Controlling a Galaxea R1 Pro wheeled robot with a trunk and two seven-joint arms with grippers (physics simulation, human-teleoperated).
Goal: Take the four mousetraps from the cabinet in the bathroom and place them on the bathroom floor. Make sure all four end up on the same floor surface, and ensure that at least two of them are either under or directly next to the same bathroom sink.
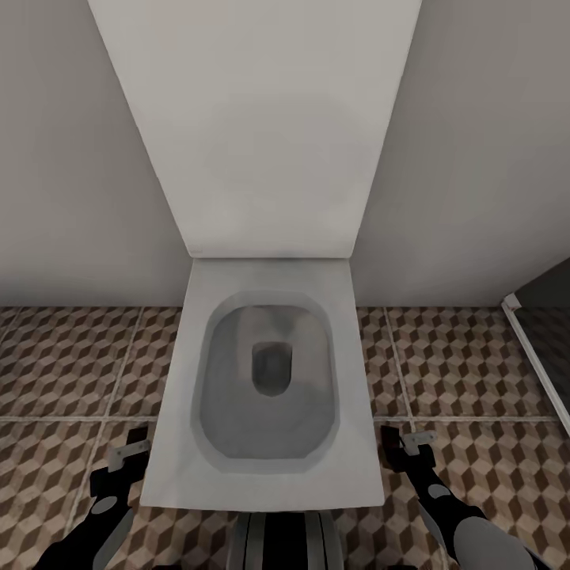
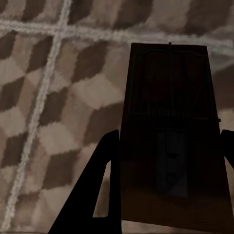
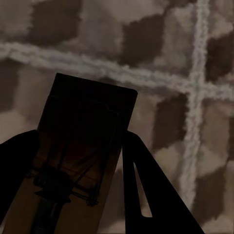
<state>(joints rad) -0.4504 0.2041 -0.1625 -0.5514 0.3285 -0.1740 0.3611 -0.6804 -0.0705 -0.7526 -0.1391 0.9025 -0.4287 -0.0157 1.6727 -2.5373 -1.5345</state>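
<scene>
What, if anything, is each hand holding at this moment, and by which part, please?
Each holds one mousetrap. The left hand grips a mousetrap by its long side edges; the right hand grips another mousetrap the same way, both above the bathroom floor.

Both arms are finished in glossy black with light grey panels let into the wrist housings, seen in the head view as the left arm (image 1: 99,514) and the right arm (image 1: 455,514). Each is tipped with pale grey metal finger plates. Up close, the left gripper's fingers (image 2: 105,185) and the right gripper's fingers (image 3: 141,190) are rendered as flat black tapered blades, each cut with a narrow triangular slot.
</scene>
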